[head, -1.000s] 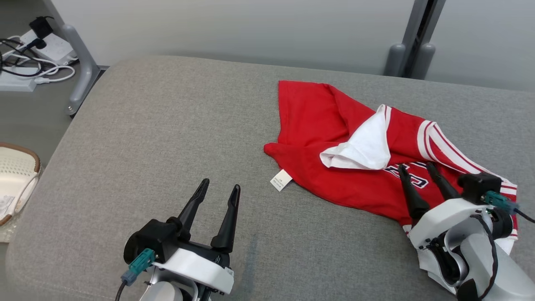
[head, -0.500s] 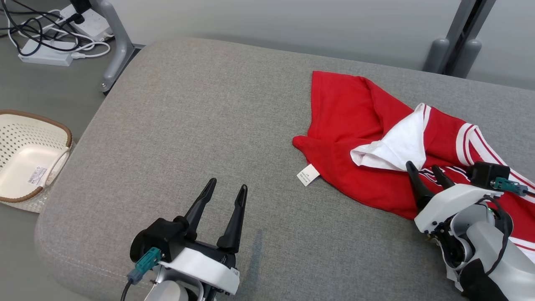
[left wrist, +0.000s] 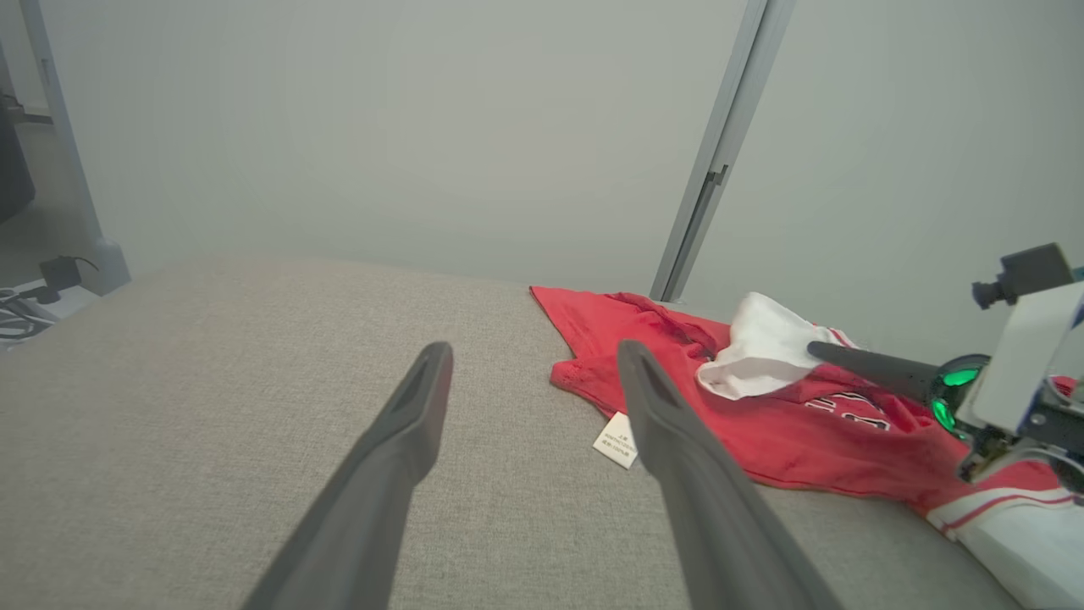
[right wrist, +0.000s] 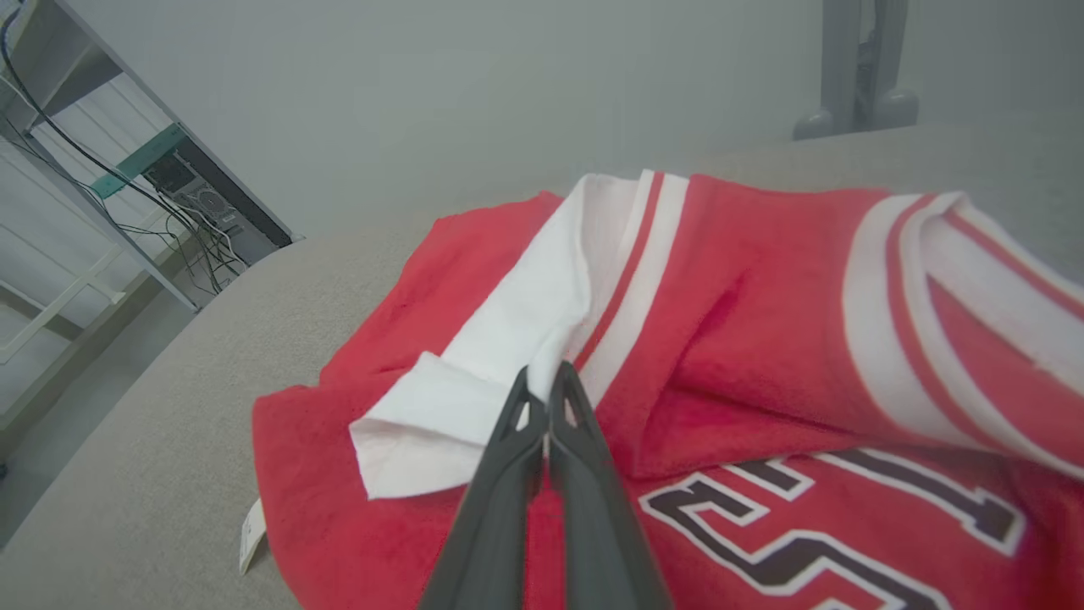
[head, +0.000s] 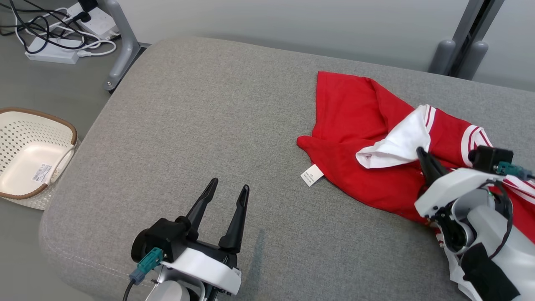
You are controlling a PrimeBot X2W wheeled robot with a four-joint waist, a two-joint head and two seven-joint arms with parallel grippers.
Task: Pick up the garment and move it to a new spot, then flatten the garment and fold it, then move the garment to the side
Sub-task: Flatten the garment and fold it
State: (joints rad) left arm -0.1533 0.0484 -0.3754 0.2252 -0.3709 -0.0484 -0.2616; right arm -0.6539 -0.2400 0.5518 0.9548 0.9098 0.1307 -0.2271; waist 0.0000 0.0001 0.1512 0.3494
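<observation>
Though barely begun, already at the first grasp, judging by the scene. At far left, on the floor, a pale basket (head: pixel 46 119), unused. Next, low over bare grey bench (head: pixel 200 104), left gripper (head: pixel 230 184) idle, fingers spread apart, holding nothing. Further right, past a small white label (head: pixel 311 174), red garment (head: pixel 347 113) crumpled on the bench's right half: not lifted, not flattened, not folded. At far right, right gripper (right wrist: pixel 542 381) down at the white fold (right wrist: pixel 517 330), fingers pressed together at its edge; cannot tell whether cloth caught between. Left to do, apparently: lift, carry to a new spot, smooth flat, fold, shift aside.
</observation>
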